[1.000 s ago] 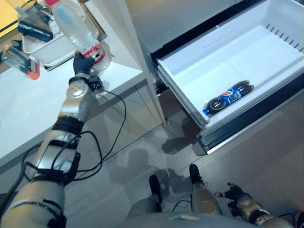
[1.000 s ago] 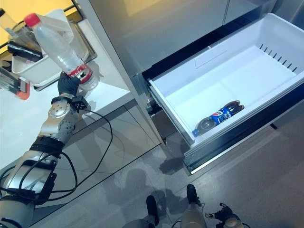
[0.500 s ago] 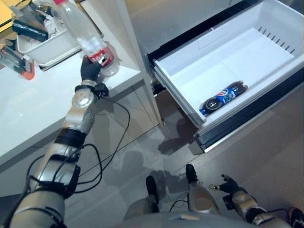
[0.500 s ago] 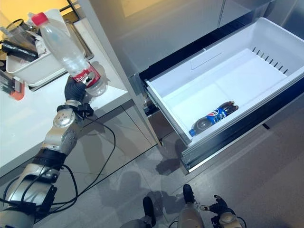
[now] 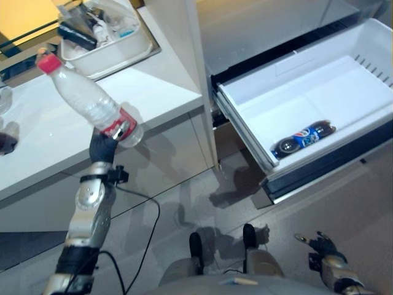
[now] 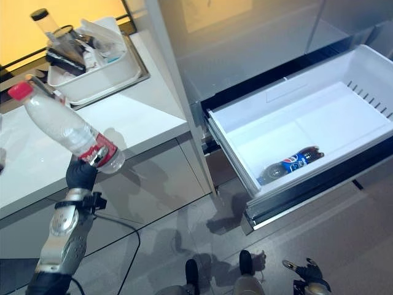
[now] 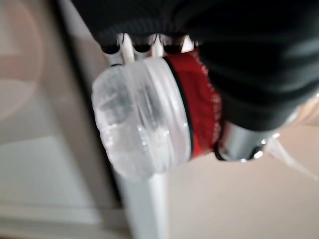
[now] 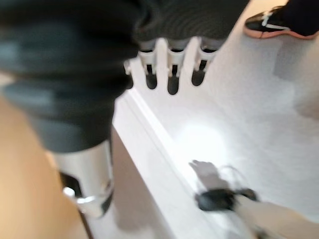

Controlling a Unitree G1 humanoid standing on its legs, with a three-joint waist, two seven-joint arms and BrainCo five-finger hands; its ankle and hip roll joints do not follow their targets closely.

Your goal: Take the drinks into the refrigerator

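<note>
The left robot hand (image 5: 102,147) is gripping the clear water bottle (image 5: 89,101) low on its body, fingers curled round the red label, red cap tilting up and away to the left, the bottle hanging off the near edge of the white worktop (image 5: 43,132). Over on the right, the refrigerator drawer (image 5: 319,98) is standing pulled open, a dark cola bottle (image 5: 304,136) lying near its front wall. To do this well, I'd say the arm is needing a wide swing right, clearing the drawer's near rim, then laying the bottle flat in the bare space behind the cola. The right robot hand (image 8: 172,69) is hanging low by the floor, fingers relaxed and straight, holding nothing.
</note>
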